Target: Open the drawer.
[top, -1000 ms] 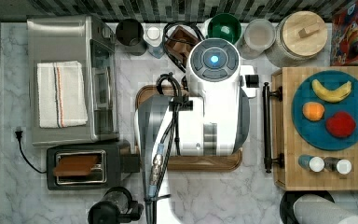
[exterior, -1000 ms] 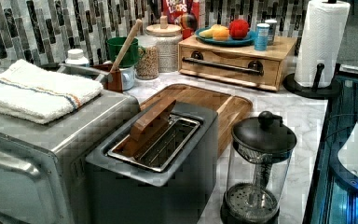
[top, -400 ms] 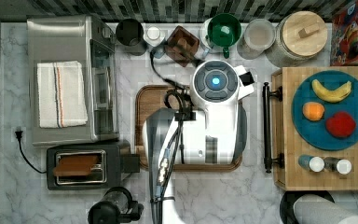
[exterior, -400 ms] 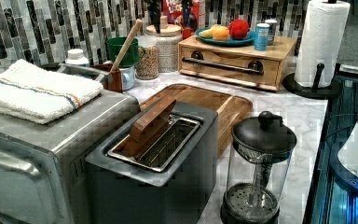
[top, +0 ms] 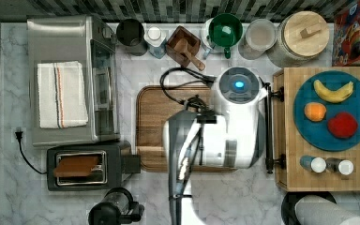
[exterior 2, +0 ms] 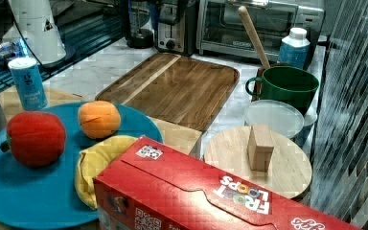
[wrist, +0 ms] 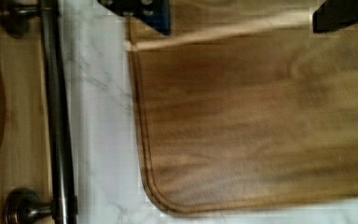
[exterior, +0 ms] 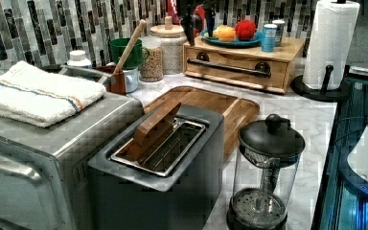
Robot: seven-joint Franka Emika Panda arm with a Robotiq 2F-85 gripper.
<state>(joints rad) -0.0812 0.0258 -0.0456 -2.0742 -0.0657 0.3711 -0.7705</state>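
Holding the black two-finger gripper (wrist: 235, 14) with its dark fingers (wrist: 140, 11) spread wide apart, clamping nothing. Hovering over the edge of the dark brown rounded-corner wooden cutting board (wrist: 261, 130), just short of the strip of white marble counter (wrist: 100, 116) separating the board from the long black bar handle (wrist: 58, 116). Not touching the handle.

Stretching the white robot arm (top: 225, 140) across the board in the top view, reaching toward the top view's right, with the wrist's round cap glowing blue beside the handle. Hanging the gripper in the left view in front of the wooden box, fingers pointing down.

Leaving the light bamboo-wood drawer (exterior: 235, 69) shut, its front sitting flush in the bamboo box at the top view's right, under the round blue plate (top: 309, 133) carrying a banana, an orange and a red fruit.

Reading "FROOT LOOPS" on the red cardboard cereal box (exterior 2: 242, 191) in the right view, printed upside down there, with small square codes on the box as well. Lettering on the blue can beside the plate too small for reading.
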